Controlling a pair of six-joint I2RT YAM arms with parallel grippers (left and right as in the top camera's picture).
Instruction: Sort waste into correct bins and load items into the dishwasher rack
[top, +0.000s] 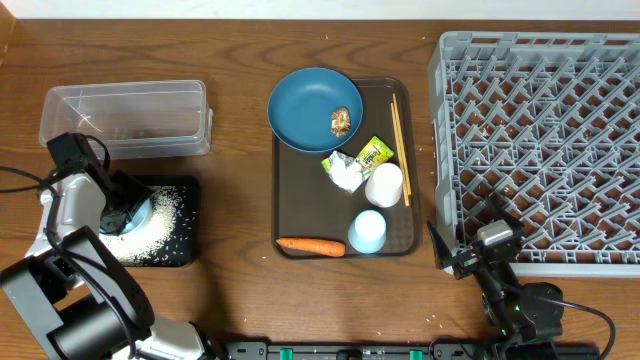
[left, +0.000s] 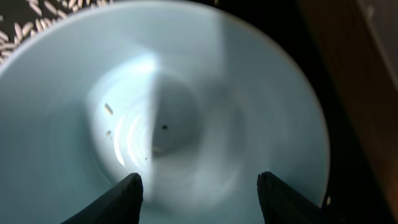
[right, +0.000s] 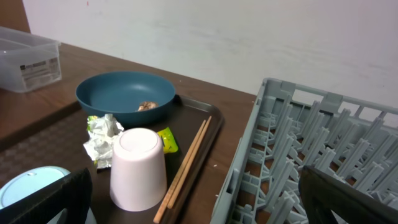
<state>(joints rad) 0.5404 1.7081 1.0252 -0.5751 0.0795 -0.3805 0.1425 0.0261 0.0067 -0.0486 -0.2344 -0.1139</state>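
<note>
- The left gripper (left: 199, 180) was seen from its wrist camera with its two fingers parted over the hollow of the pale blue bowl (left: 186, 93). Nothing was pinched between them, and no hold on the rim could be made out.
- The bowl was placed over the black tray (top: 178, 245), where white rice grains (top: 168, 215) were scattered, presumably so that rice would fall into that bin. A grain or two was seen stuck inside the bowl.
- The clear tub (top: 125, 118) was set just behind the black tray, judged to be the second bin for the other waste.
- On the brown serving tray (top: 300, 200) were gathered the dark blue plate (top: 305, 105) bearing the brown food lump (top: 341, 121), the crumpled paper (top: 345, 175), the wrapper (top: 375, 152), the upturned whitish cup (top: 384, 185), the pale blue cup (top: 367, 230) and the carrot (top: 311, 245). The chopsticks (top: 399, 145) were laid along its right side.
- The right gripper (right: 194, 186) was held wide apart and empty beside the near corner of the dishwasher rack (top: 545, 130), judged to be parked within reach of the cups.
- No item was seen loaded in the rack.
</note>
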